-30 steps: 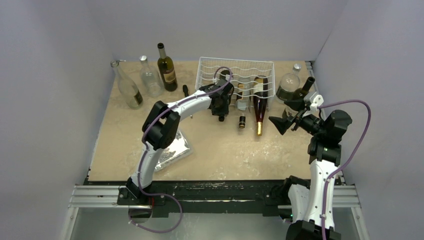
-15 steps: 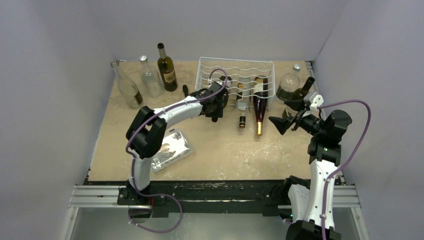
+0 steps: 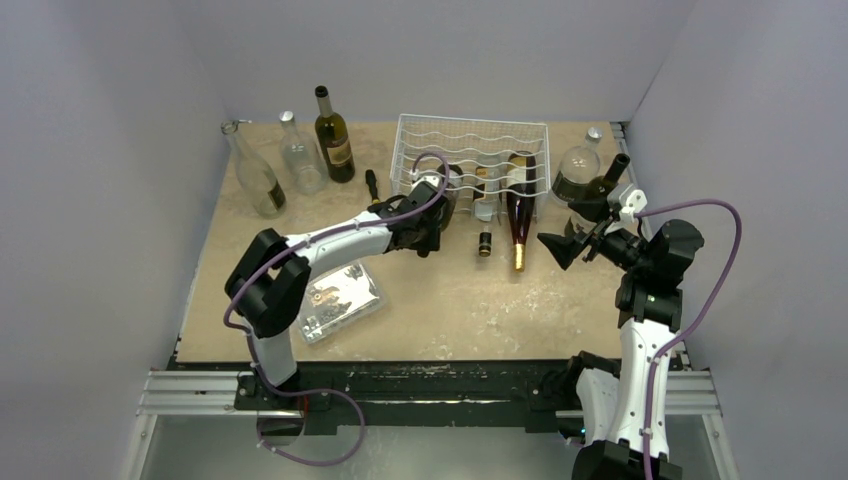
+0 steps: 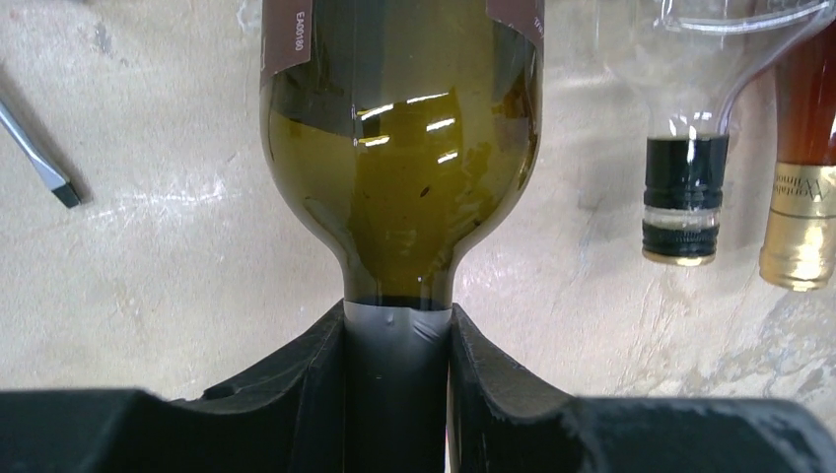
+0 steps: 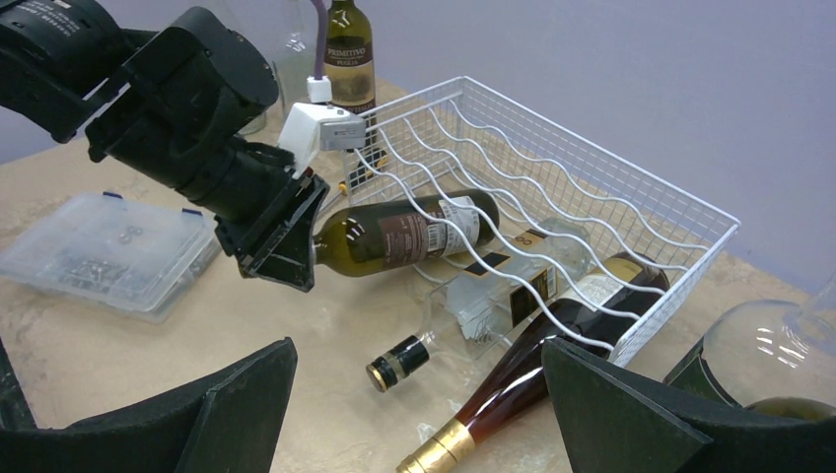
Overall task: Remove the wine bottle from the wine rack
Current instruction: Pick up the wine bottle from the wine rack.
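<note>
Since the earlier frame, the left gripper (image 4: pixel 397 335) has drawn back toward its base, and you will find it clamped on the neck of the olive-green glass wine bottle with the brown label (image 4: pixel 399 177). That bottle lies on its side, its shoulder outside the white wire wine rack (image 5: pixel 592 187) and its base under the wavy rows. The right gripper (image 5: pixel 424 394) hangs spread wide, holding nothing.

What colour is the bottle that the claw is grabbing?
The wine bottle is olive-green glass with a dark brown label; the left wrist view shows it best.
</note>
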Robot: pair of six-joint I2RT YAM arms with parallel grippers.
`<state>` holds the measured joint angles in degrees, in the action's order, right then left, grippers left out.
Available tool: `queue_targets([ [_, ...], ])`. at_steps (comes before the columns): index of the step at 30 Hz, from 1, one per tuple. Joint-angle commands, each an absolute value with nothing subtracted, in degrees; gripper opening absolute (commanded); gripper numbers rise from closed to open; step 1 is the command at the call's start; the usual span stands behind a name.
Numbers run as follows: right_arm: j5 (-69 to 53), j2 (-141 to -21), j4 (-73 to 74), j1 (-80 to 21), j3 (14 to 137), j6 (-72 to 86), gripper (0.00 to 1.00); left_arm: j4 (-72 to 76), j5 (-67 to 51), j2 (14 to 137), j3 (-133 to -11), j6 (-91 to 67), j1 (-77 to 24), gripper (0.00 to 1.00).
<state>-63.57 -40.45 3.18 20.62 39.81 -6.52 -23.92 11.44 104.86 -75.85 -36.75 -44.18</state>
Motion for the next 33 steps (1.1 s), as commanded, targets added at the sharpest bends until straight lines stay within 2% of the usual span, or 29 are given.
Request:
queue_targets([
  [1, -62.58, -40.16, 2.9, 20.35, 40.42, -7.21, 0.99, -18.56, 14.24, 98.41, -72.91, -38.33, -45.68, 0.0],
  [15, -62.41, -39.95, 2.72, 20.39, 40.09, -7.33, 0.99, -17.81, 16.86, 90.46, -63.39, -40.61, -49.49, 0.0],
  [33, -63.71, -40.16, 2.29, 20.39, 39.13, -8.06, 0.99, -24.04, 19.69, 81.08, -55.82, -43.68, -54.62, 0.0],
])
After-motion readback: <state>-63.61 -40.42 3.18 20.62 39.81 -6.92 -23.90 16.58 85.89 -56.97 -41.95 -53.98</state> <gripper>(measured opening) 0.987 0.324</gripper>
